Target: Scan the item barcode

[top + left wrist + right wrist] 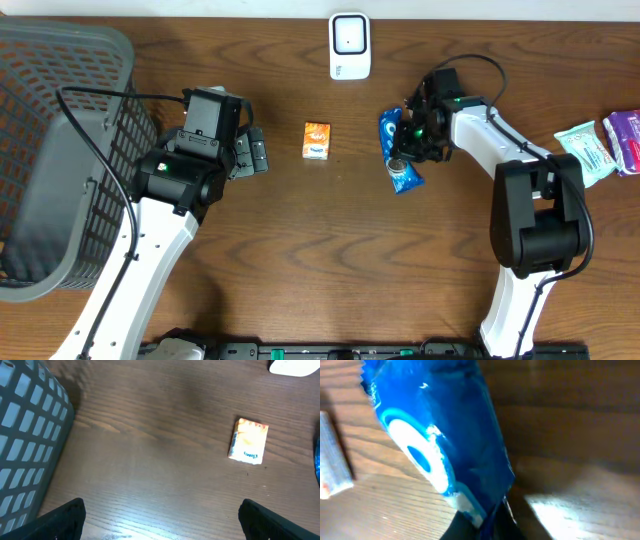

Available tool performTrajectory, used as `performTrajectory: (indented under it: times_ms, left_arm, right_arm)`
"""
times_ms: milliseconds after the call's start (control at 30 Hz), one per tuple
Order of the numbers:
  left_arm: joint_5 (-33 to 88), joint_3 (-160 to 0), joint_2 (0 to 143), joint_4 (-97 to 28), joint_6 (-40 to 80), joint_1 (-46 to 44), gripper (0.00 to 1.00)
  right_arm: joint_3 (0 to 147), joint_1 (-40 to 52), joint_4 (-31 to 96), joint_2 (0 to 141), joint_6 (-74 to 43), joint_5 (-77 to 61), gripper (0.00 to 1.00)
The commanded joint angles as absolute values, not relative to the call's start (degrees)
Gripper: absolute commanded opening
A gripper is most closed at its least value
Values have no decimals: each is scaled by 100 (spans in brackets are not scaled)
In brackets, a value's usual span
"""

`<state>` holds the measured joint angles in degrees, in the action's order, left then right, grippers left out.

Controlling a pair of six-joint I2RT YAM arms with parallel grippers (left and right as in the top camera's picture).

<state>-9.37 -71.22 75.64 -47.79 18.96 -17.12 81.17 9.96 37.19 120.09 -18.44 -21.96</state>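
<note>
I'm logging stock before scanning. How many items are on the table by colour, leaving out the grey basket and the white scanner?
small orange cardboard box: 1
shiny blue plastic packet: 1
pale green plastic packet: 1
purple plastic packet: 1
Total: 4

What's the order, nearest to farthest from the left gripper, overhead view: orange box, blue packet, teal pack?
1. Orange box, close beside the left gripper.
2. Blue packet, centre-right, at the right gripper.
3. Teal pack, far right edge.
</note>
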Motion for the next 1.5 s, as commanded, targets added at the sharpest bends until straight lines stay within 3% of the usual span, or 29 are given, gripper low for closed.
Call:
performTrajectory:
  times_ms: [0,333,533,1067,1200,1467]
  left_arm:
    - [-969,-7148,7577,-4794,1782,-1699,98]
    - [-969,-7148,7577,-4794,1782,-1699,98]
    - [-969,-7148,7577,-4794,1782,-1699,98]
    - [-969,-7148,7577,-4794,1782,-1699,98]
    - [-969,-7148,7577,-4794,1782,-1699,98]
    - [-969,-7148,7577,-4794,1782,-1699,98]
  right_arm:
    - [8165,1007,3573,12149,-1922,-2860,1]
    - [9295,1050,3151,12149,-2711,-3809,1]
    - [9553,1142,1739,12149,-3393,-3780,1]
    - [9553,1647,-1590,12405,-4668,-1321,1]
    - [9553,1780,-2001,12634,-4668,-473,3]
    - [9553,1800,-2449,13120,-4598,-510,2]
